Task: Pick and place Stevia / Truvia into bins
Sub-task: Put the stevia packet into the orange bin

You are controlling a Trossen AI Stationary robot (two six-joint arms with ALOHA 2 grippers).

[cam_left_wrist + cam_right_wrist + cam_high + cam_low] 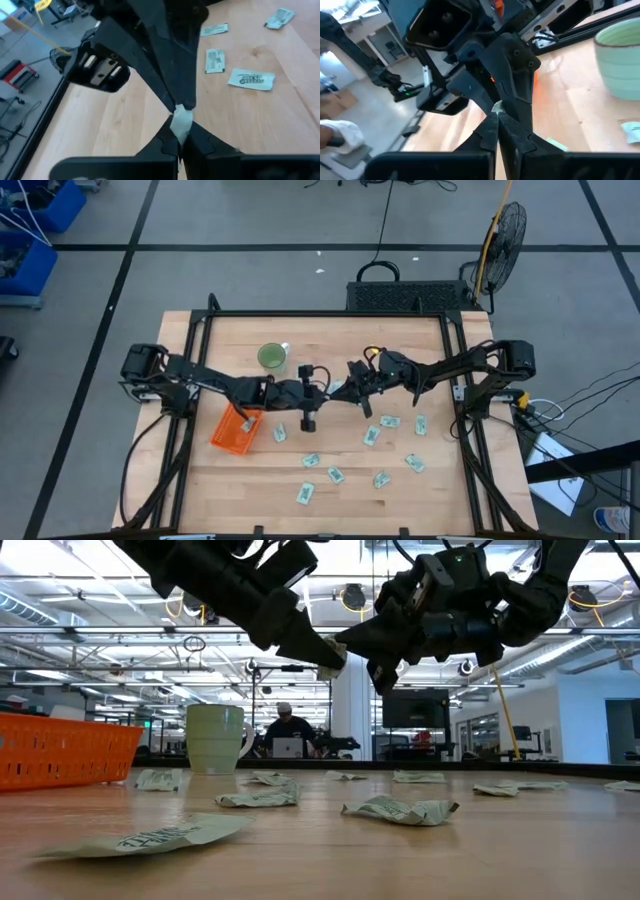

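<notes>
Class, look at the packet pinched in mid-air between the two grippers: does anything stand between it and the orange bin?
Nothing visible does. The packet hangs between the left gripper and right gripper; the orange bin sits beside them, the green cup off that line.

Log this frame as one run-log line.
phase: handover above table | left gripper: shut on packet | right gripper: shut on packet | bin: on table

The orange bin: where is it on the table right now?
In the high view the orange bin lies left of centre, under the left arm, below the green cup.
</notes>
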